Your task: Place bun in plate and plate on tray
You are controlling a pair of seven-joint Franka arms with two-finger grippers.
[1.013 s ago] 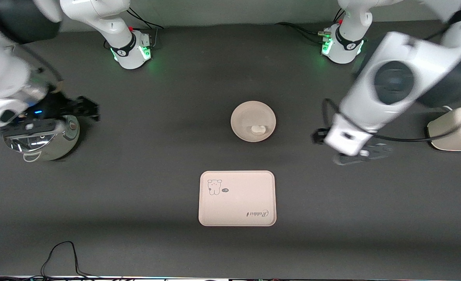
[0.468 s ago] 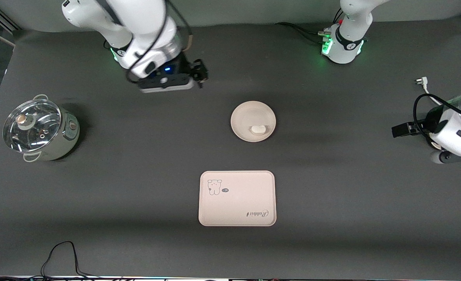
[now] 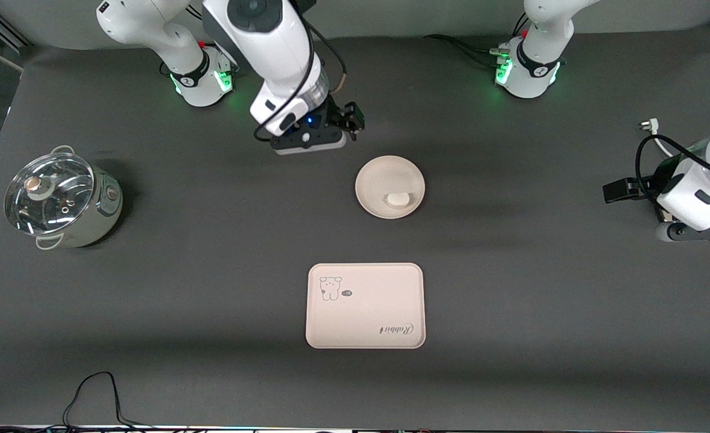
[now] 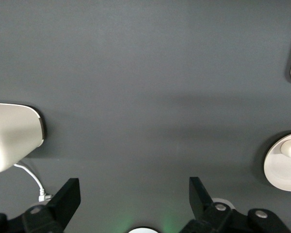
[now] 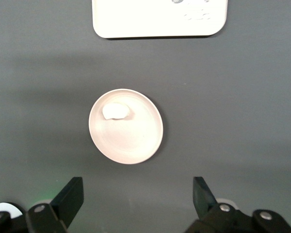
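Both hands, right (image 3: 355,123) and left (image 3: 700,234), gape empty; off-white bun (image 3: 398,198) lies in cream plate (image 3: 376,180).

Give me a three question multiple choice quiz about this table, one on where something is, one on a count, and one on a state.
1. Where is the bun?
A. in the plate
B. on the tray
C. on the bare table

2. How many pots stand on the table?
A. none
B. one
C. three

3. What state is the right claw in?
A. shut on the bun
B. shut on the plate
C. open, holding nothing

Answers:
1 A, the bun lies inside the plate's rim, and the tray is bare.
2 B, a single lidded pot stands toward the right arm's end.
3 C, the right wrist view shows its fingers spread wide, with the plate well clear of them.
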